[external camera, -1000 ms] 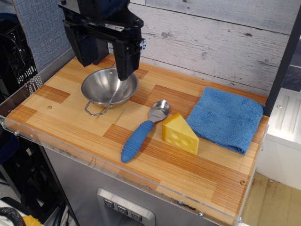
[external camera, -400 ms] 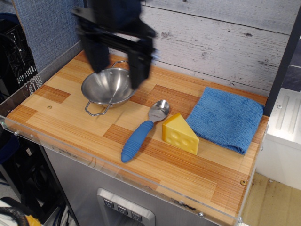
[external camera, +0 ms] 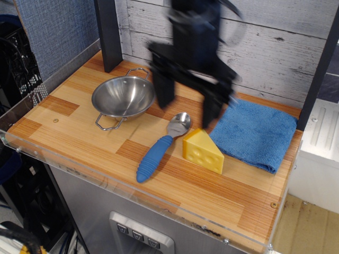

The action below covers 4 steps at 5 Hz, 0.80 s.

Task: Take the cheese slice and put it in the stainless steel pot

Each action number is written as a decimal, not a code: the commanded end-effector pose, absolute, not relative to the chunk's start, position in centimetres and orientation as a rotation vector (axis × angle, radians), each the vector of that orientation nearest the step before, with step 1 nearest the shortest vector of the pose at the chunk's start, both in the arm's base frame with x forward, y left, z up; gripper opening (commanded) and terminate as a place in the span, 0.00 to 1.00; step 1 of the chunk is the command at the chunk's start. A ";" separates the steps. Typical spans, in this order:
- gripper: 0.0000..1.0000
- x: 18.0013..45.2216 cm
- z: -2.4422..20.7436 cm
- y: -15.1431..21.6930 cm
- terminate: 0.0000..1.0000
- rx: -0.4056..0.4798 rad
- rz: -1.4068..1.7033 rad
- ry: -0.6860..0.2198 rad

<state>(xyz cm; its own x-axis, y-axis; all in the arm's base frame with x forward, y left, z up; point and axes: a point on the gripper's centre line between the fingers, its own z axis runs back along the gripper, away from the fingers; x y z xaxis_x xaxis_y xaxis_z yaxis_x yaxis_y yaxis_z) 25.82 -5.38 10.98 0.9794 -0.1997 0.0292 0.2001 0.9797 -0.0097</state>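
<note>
The yellow cheese slice [external camera: 203, 151] stands on the wooden table, right of centre, with round dimples on its side. The stainless steel pot [external camera: 123, 97] sits at the back left, empty, with two wire loop handles. My gripper [external camera: 187, 103] is blurred by motion, open and empty. Its two dark fingers hang apart above the spoon's bowl, just behind and left of the cheese. The right finger's tip is close above the cheese's upper edge.
A blue-handled metal spoon [external camera: 159, 150] lies just left of the cheese. A folded blue cloth [external camera: 255, 132] lies at the right. A dark post [external camera: 108, 34] stands at the back left. A wood-panel wall runs behind the table.
My gripper has swept right from above the pot to above the spoon and cheese, staying open. The pot, spoon, cheese and cloth have not moved.
</note>
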 end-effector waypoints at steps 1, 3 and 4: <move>1.00 28.5 7.1 -9.7 0.00 0.027 0.038 -0.082; 1.00 28.5 7.3 -9.6 0.00 0.091 0.394 -0.174; 1.00 28.2 7.4 -9.0 0.00 0.072 0.523 -0.176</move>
